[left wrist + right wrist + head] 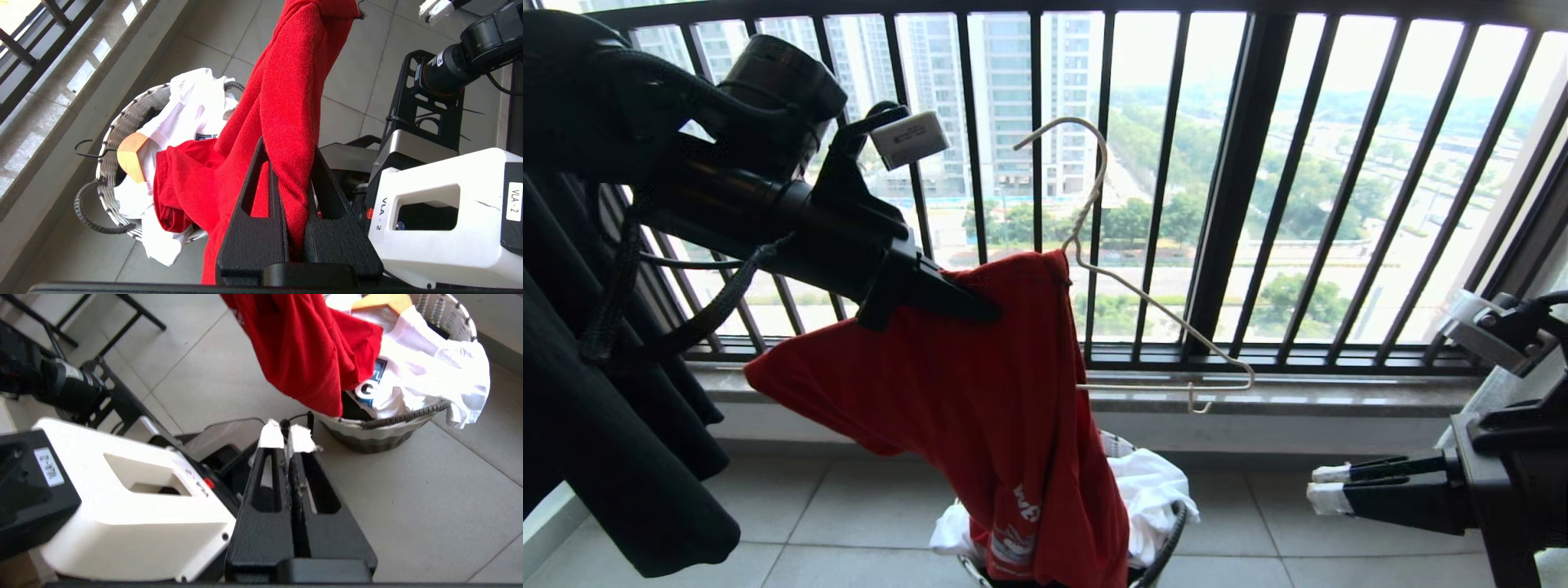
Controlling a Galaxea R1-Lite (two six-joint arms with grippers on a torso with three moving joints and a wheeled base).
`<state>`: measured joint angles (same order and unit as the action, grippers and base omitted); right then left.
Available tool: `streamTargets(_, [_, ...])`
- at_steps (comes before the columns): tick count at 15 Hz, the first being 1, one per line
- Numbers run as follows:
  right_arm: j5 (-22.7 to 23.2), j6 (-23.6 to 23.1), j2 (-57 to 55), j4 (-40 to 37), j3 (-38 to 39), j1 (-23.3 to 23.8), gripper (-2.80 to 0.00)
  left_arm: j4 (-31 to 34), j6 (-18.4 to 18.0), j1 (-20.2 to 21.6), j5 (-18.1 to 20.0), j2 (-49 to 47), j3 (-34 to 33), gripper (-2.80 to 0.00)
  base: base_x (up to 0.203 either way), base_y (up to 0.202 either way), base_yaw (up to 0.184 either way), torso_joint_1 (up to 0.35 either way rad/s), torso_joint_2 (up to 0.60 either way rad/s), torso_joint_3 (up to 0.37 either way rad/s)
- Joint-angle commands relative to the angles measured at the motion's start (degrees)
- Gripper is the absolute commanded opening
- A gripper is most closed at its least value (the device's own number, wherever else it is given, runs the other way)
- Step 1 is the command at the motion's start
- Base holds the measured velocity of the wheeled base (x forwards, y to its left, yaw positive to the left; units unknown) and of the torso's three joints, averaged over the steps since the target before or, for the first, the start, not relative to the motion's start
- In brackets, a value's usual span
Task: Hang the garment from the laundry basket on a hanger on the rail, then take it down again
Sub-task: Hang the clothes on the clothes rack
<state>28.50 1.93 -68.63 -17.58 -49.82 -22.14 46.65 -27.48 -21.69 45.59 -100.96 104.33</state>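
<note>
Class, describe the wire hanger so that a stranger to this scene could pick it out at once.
Start at the dark barred window railing. Before it, the left gripper holds up a red T-shirt. The hanger pokes from its collar: thin, white, its bare side unclothed.

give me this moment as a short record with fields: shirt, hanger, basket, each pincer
garment: red T-shirt held up, its lower end trailing into the basket
hanger: white wire hanger, one shoulder inside the shirt, the other bare, hook free in the air
laundry basket: on the floor tiles, holding white clothes
left pincer: shut on the red fabric
right pincer: shut, empty, low beside the basket
</note>
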Motion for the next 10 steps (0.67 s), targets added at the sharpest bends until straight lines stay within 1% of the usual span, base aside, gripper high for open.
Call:
streamTargets(1, [0.22, 0.09, -1.43, -0.19, 1.21, -0.88, -2.80, 0.11, -0.41, 0.42, 0.21, 0.43, 0.27, -2.80, 0.000, 0.000, 0.000, 0.000, 0.00, 0.000])
streamTargets(3, [0.17, 1.18, -4.47, 0.68, 2.84, -4.58, -2.80, -3.04, -0.18, 0.78, 0.20, 0.01, 0.44, -2.80, 0.000, 0.000, 0.000, 0.000, 0.00, 0.000])
streamTargets(4, [0.16, 2.79, -6.83, 2.76, 3.10, -5.49, -2.80, -5.14, -0.03, 0.85, 0.20, -0.96, 0.24, -2.80, 0.000, 0.000, 0.000, 0.000, 0.00, 0.000])
streamTargets(5, [0.16, 5.04, -9.04, 7.15, 3.33, -6.45, -2.80, -5.66, 0.18, 0.93, 0.20, -1.57, 0.48, -2.80, 0.000, 0.000, 0.000, 0.000, 0.00, 0.000])
streamTargets(7, [-0.22, 10.15, -13.22, 17.16, 3.99, -7.97, -2.80, -5.78, 2.14, 0.95, 0.20, -1.96, 1.31, -2.80, 0.000, 0.000, 0.000, 0.000, 0.00, 0.000])
streamTargets(8, [-1.19, 12.34, -15.36, 21.06, 4.27, -8.99, -2.80, -5.78, 2.92, 0.95, 0.20, -1.71, 1.40, -2.80, 0.000, 0.000, 0.000, 0.000, 0.00, 0.000])
streamTargets(9, [-2.65, 13.88, -17.11, 23.36, 4.54, -10.74, -2.80, -5.87, 3.20, 1.13, 0.25, -1.60, 1.49, -2.80, 0.000, 0.000, 0.000, 0.000, 0.00, 0.000])
streamTargets(10, [-4.07, 14.37, -18.30, 24.14, 4.91, -12.87, -2.80, -5.87, 3.57, 1.38, 0.21, -1.25, 1.49, -2.80, 0.000, 0.000, 0.000, 0.000, 0.00, 0.000])
